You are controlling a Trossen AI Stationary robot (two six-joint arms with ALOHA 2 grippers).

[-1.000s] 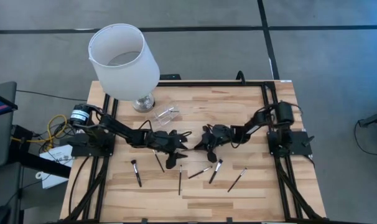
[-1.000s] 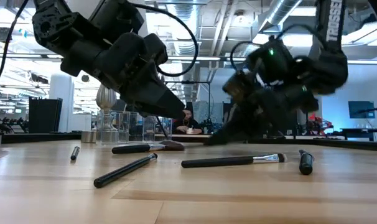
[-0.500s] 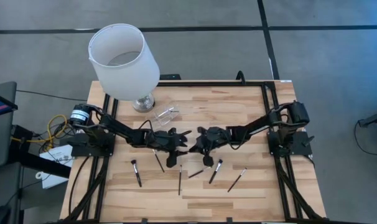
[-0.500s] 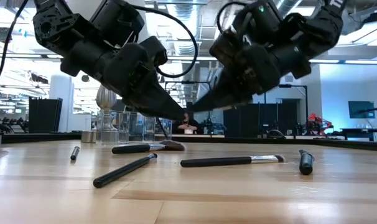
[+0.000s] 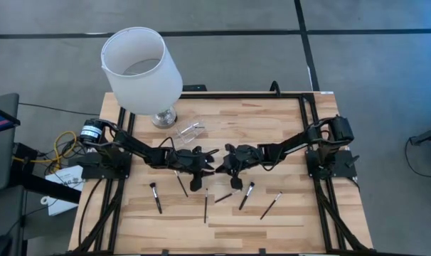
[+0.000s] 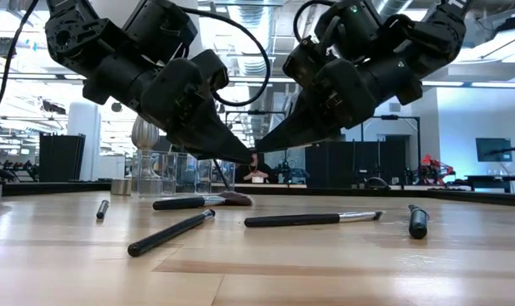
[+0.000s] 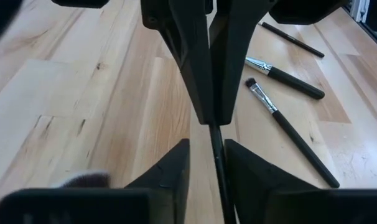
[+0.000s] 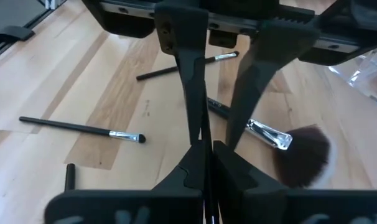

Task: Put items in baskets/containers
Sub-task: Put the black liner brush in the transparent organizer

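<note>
A thin black makeup brush [image 7: 217, 163] hangs in the air between both grippers over the table's middle. My right gripper [image 8: 205, 149] [image 5: 219, 165] is shut on it. My left gripper [image 7: 207, 149] [image 5: 211, 164] faces it tip to tip and is open by a narrow gap, one finger on each side of the brush handle. Several more brushes [image 5: 246, 195] lie flat on the wood nearer the near edge. A fluffy-headed one [image 8: 303, 155] lies under the left arm. The clear cup [image 5: 189, 130] sits by the lamp base. My right gripper pinches the thin brush handle [image 8: 204, 138] between its two fingertips. It comes slanting down from the table's right. The brush is lifted clear of the table, and its handle runs on between the left gripper's fingers [image 7: 238, 168]; whether it touches them I cannot tell.
A large white lampshade on a silver base [image 5: 141, 67] stands at the far left corner, close behind the cup. A black frame [image 5: 304, 135] runs along the table's sides. Loose brushes [image 5: 156, 198] spread across the near half. Bare wood lies to the far right.
My right gripper has risen from low over the table and moved left toward my left gripper, until the two stand tip to tip. My left arm has kept still.
</note>
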